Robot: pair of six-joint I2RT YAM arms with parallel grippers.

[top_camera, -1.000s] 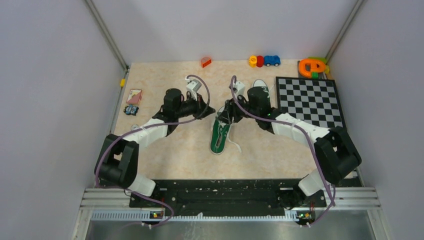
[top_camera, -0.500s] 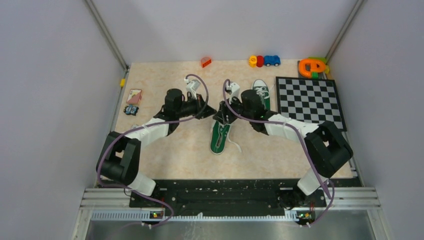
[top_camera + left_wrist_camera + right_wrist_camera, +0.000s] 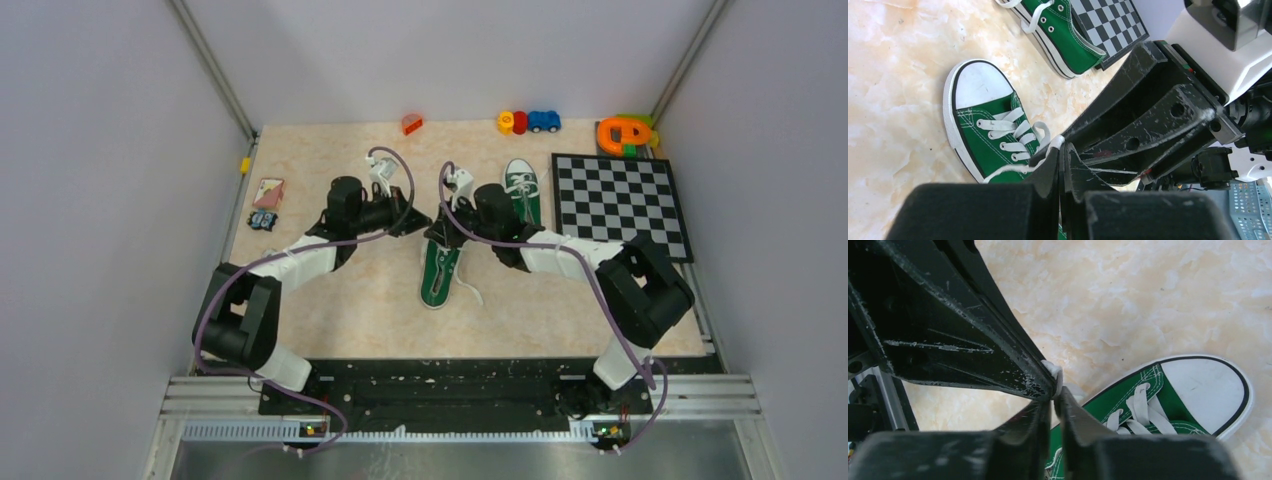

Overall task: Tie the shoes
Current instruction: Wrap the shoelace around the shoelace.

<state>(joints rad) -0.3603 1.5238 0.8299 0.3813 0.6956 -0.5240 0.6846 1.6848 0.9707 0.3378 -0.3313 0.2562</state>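
Lace end (image 3: 1054, 144) in left claw (image 3: 1063, 150)

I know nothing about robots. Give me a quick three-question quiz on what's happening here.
1. True or false: the far shoe lies beside the chessboard.
2. The left pincer is: A wide open, B shut on a white lace, C out of sight?
3. What colour is the canvas of the near shoe?
Key: 1 true; 2 B; 3 green.
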